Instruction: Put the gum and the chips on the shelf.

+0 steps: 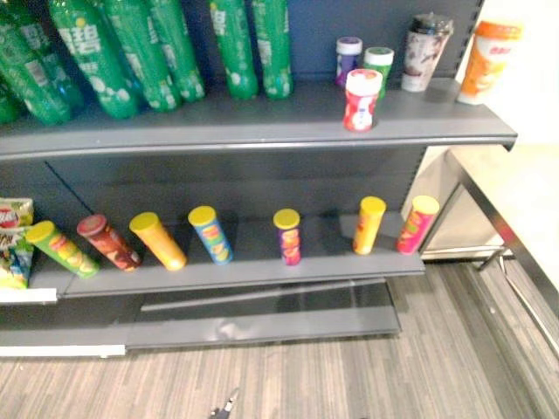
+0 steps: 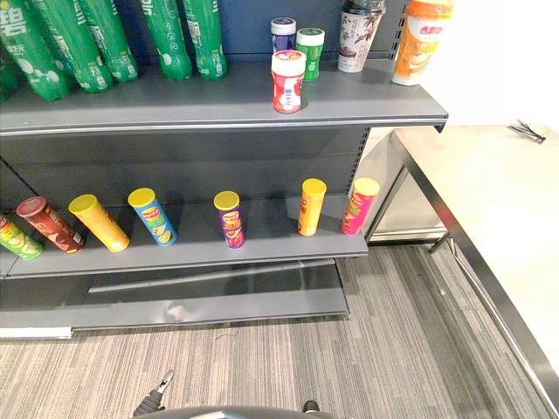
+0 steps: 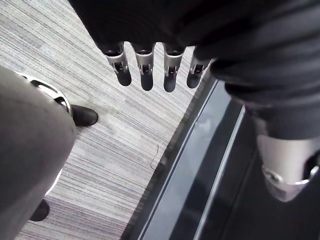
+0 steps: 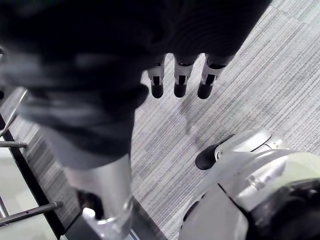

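Observation:
Three gum jars stand at the right of the upper shelf (image 1: 262, 122): a red-and-white one (image 1: 362, 99) at the front edge, with a purple one (image 1: 348, 59) and a green one (image 1: 378, 68) behind it. Several chip cans lean in a row on the lower shelf (image 1: 244, 271), from a green can (image 1: 61, 249) at the left to a pink can (image 1: 417, 223) at the right. My left hand (image 3: 145, 65) hangs over the carpet by the shelf base, open and holding nothing. My right hand (image 4: 180, 75) also hangs open over the carpet, holding nothing.
Green bottles (image 1: 96, 52) fill the left of the upper shelf, and two cups (image 1: 424, 52) stand at its right end. Snack bags (image 1: 13, 244) sit at the lower shelf's far left. A steel-framed counter (image 2: 489, 201) stands to the right of the shelf.

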`<state>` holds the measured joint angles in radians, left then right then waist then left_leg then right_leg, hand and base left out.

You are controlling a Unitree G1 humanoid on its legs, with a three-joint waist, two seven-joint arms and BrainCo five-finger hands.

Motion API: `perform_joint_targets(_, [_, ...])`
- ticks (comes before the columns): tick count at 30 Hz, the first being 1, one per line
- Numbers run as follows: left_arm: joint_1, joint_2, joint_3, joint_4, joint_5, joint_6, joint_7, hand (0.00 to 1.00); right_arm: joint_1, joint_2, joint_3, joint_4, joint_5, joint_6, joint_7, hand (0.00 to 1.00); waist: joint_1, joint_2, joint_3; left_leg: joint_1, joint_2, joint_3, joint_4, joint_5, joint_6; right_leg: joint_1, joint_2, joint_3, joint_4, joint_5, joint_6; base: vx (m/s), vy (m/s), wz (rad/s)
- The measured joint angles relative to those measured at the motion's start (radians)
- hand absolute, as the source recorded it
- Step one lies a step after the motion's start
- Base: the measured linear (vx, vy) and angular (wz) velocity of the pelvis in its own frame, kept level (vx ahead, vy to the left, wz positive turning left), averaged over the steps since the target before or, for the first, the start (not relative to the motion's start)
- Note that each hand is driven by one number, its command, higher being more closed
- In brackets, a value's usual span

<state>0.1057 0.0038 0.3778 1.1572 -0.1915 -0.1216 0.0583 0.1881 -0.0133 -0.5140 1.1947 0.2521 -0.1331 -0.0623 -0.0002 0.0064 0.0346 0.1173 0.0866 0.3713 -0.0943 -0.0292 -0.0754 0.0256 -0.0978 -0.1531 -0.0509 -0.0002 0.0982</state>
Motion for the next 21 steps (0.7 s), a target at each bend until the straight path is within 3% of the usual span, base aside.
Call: perform_joint_targets(21, [-0.001,0.008,-0.001,0.019,-0.001,-0.001,-0.02,0.0,-0.018,-0.001,-0.022,0.003,-0.011,0.0,0.0,0.0,-0.021,0.002,-0.001,-0.003,0.007,0.005,0.0,-0.009,-0.01,0.003,0.01,0.009,-0.018,0.003,-0.001,0.0,-0.014,-0.01])
